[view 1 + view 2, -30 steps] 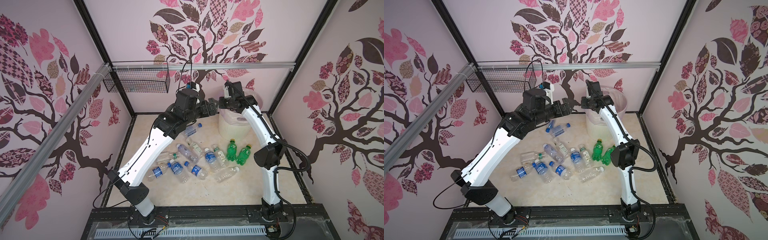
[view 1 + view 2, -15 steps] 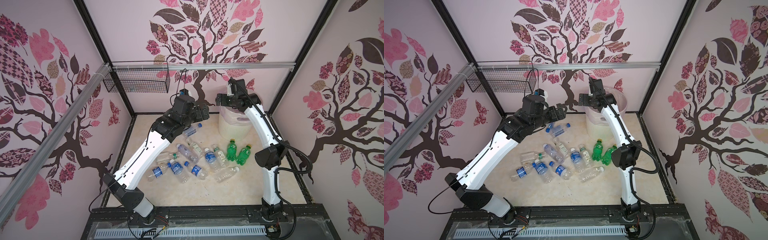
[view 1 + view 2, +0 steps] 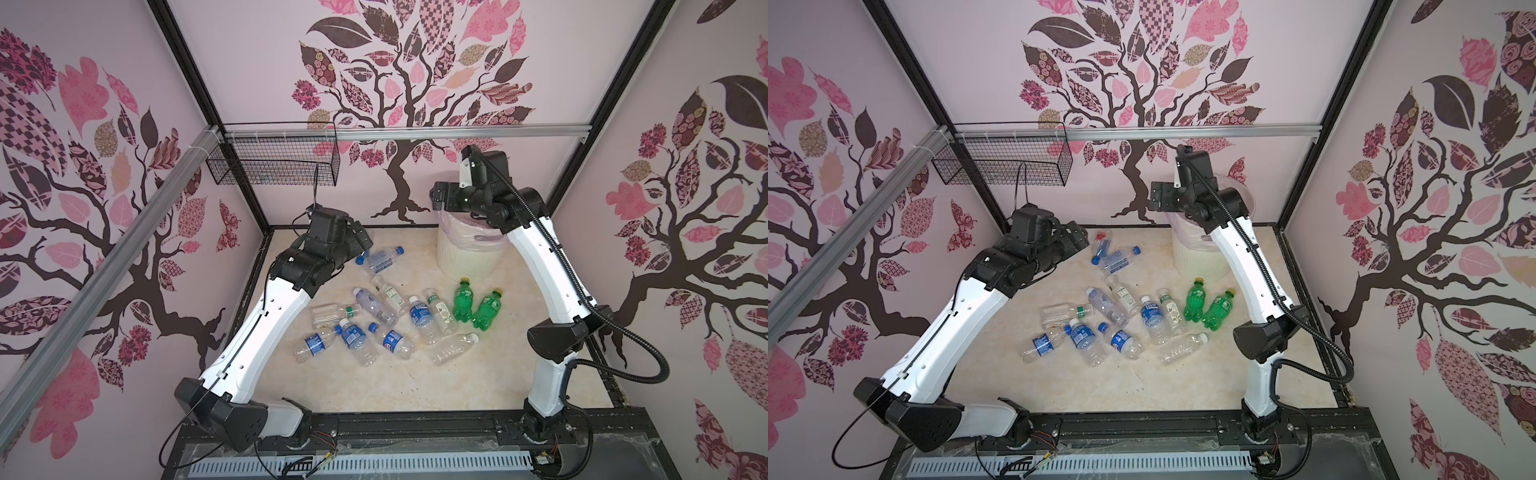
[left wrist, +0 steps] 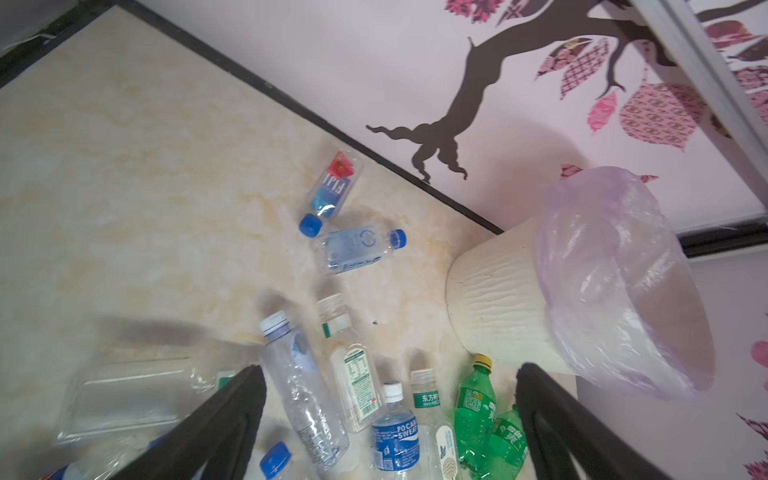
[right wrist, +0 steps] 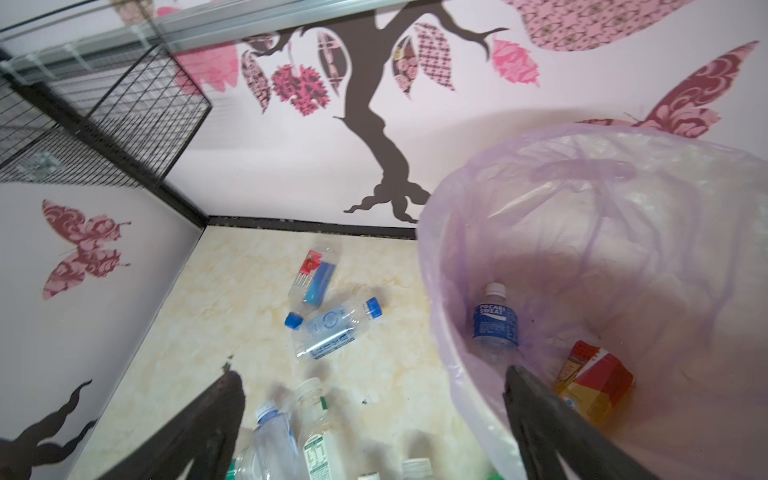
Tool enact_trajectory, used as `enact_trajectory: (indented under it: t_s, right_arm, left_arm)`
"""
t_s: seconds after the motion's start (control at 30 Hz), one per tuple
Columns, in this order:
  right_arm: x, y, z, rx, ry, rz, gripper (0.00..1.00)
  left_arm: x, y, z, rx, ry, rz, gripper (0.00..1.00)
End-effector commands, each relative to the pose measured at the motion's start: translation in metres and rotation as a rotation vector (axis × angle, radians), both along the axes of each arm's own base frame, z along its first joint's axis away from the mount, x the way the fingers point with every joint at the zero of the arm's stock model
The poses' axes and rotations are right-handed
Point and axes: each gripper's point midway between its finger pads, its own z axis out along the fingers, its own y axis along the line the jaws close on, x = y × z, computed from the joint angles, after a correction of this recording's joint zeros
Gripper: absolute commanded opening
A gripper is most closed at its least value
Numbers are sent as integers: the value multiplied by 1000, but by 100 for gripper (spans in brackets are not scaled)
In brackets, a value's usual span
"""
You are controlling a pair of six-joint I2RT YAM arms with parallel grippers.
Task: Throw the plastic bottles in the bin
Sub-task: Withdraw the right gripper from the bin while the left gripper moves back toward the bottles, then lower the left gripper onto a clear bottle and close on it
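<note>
Several plastic bottles [image 3: 386, 320] lie scattered on the cream floor, among them two green ones [image 3: 463, 301] with yellow caps. Two more bottles [image 3: 1119, 259] lie nearer the back wall. The bin [image 3: 469, 257] stands at the back right, cream, ribbed and lined with a lilac bag. Inside the bin [image 5: 457, 257] lies a blue-labelled bottle [image 5: 495, 324]. My right gripper [image 5: 372, 372] hangs open and empty above the bin's left rim, seen in a top view [image 3: 436, 197]. My left gripper [image 4: 388, 370] is open and empty over the back-left floor, above the pile, also in a top view [image 3: 1077, 243].
A red-and-yellow carton [image 5: 590, 378] lies in the bin beside the bottle. A black wire mesh basket [image 3: 270, 166] hangs from the aluminium rail [image 3: 399, 133] on the back wall. Patterned walls close in the floor on three sides.
My right gripper has opened and shifted over the bin's rim. My left arm has dropped lower and drawn back to the left, away from the right gripper.
</note>
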Motion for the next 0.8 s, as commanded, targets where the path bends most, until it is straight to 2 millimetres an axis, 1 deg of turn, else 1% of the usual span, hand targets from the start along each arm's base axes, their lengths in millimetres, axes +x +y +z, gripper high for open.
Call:
enact_trajectory:
  t_s: [0.0,0.03,0.13,0.23,0.3,0.33,0.37,0.43,0.47,0.53,0.6,0.7,0.77]
  right_arm:
    - [-34,31,-12,-108,15,56,99]
    - [-42,45,-19,-138,21,82,100]
    - [-65,80,-36,-192,27,143,99]
    - [-80,98,-50,-221,32,172,99]
    - [-88,107,-59,-238,36,181,99]
    - [-93,112,-60,-242,27,189,100]
    - [-97,116,-71,-264,36,200,99]
    - [-105,126,-86,-285,33,217,99]
    - [-108,129,-90,-284,35,228,99]
    - [-111,132,-101,-280,49,237,100]
    - [-113,133,-112,-287,67,245,99]
    - [-116,131,-125,-310,88,251,100]
    - [-119,129,-131,-317,91,252,99]
  left_arm:
    - [-19,30,-31,-34,100,107,97]
    - [-24,40,-36,-34,115,136,97]
    - [-36,61,-55,-51,167,205,97]
    - [-51,77,-72,-84,225,282,97]
    - [-60,83,-83,-109,262,317,97]
    - [-64,85,-90,-137,289,336,97]
    - [-67,84,-95,-173,309,338,97]
    - [-75,82,-110,-258,373,364,97]
    - [-83,83,-119,-297,415,400,97]
    - [-92,84,-130,-346,456,449,97]
    - [-108,90,-141,-369,508,548,97]
    - [-124,96,-156,-398,562,652,97]
    - [-138,97,-171,-430,622,730,97]
